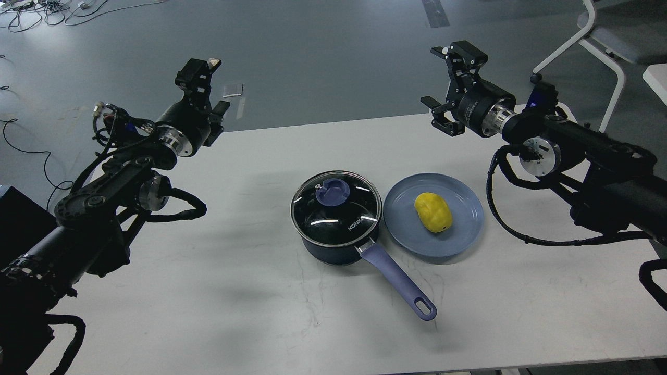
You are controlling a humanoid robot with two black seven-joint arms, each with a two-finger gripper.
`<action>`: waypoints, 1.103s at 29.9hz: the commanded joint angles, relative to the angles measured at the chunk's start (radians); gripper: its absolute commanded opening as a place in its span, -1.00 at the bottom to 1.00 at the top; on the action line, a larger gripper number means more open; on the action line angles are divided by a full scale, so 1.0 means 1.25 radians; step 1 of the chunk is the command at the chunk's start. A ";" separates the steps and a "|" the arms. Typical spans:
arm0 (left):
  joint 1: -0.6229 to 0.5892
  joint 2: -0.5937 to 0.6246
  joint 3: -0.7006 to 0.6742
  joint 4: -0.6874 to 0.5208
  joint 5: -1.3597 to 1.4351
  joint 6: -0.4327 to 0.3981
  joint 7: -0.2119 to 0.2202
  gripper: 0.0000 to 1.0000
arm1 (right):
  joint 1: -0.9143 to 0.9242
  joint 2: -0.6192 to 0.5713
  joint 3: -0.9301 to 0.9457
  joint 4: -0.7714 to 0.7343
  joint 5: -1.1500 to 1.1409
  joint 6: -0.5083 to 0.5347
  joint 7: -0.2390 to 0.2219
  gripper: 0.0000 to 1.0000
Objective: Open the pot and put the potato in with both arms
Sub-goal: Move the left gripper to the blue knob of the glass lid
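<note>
A dark pot [333, 237] with a glass lid [336, 208] and a purple knob [332, 190] stands at the middle of the white table [260, 312]. Its purple handle [398, 284] points toward the front right. A yellow potato [433, 212] lies on a blue plate [464, 229] just right of the pot. My left gripper [211, 88] is open and empty, raised beyond the table's far left edge, well away from the pot. My right gripper [445, 78] is open and empty, raised above the far right edge, behind the plate.
A white chair frame [599, 47] stands off the table's far right corner. Cables [31, 156] lie on the grey floor at the left. A black box [21, 224] sits at the left edge.
</note>
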 commanded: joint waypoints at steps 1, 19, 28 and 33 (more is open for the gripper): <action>0.026 0.111 0.057 -0.248 0.116 0.088 -0.013 0.99 | 0.000 -0.013 0.008 0.000 0.000 -0.003 0.000 1.00; 0.051 0.138 0.197 -0.346 1.017 0.184 -0.013 0.98 | -0.043 -0.047 0.049 -0.005 0.004 -0.005 0.005 1.00; 0.005 0.011 0.272 -0.245 1.043 0.184 -0.013 0.98 | -0.063 -0.047 0.051 -0.009 0.004 -0.006 0.005 1.00; 0.017 -0.028 0.275 -0.212 1.046 0.184 -0.013 0.98 | -0.062 -0.050 0.049 -0.009 0.004 -0.006 0.005 1.00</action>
